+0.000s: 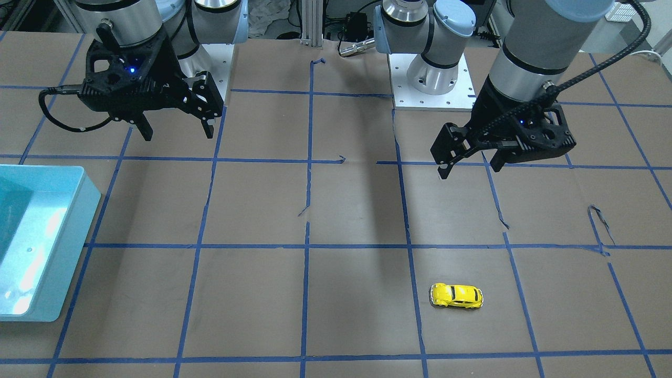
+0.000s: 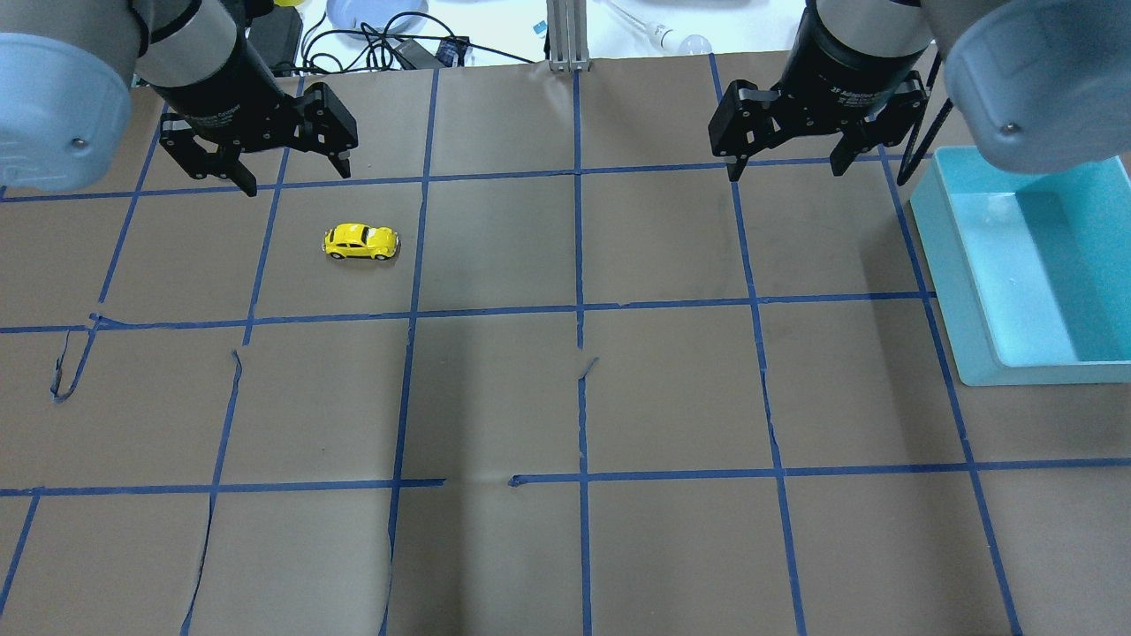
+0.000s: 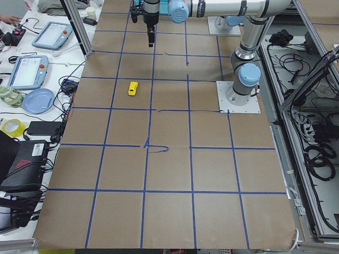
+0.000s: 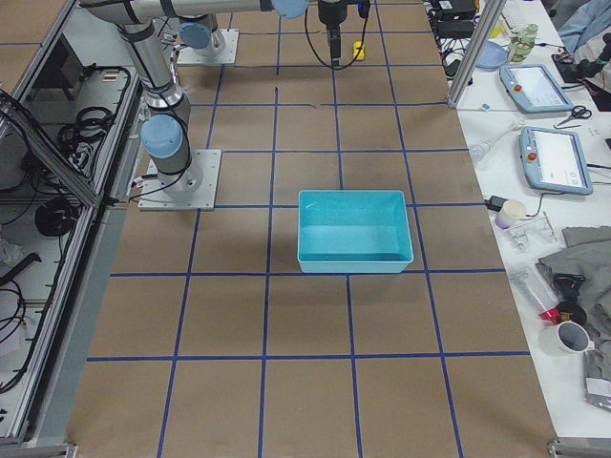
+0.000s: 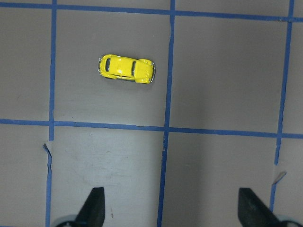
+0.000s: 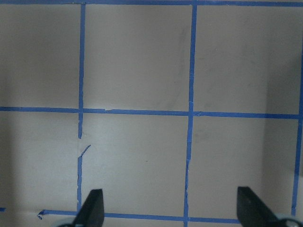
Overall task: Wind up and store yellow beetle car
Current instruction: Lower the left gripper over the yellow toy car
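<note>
Lower right of the front view, the yellow beetle car (image 1: 456,296) sits on its wheels on open paper, likely left free for a pick. At the left edge the teal bin (image 1: 73,247) waits, probably its store. Farther back the left gripper (image 1: 470,168) hangs upper right, on the car's side, the right gripper (image 1: 178,131) upper left by the bin. Both have fingers wide apart, empty. Overhead, "2F Adaptive" reads on the right one

Illumination is even, moderately bright, from overhead; a soft broad shadow band crosses the brown table paper (image 1: 367,210) near centre; white glare patches mark the teal bin (image 1: 31,262) floor; the yellow beetle car (image 1: 456,295) carries small highlights; the right wrist view is slightly soft.
</note>
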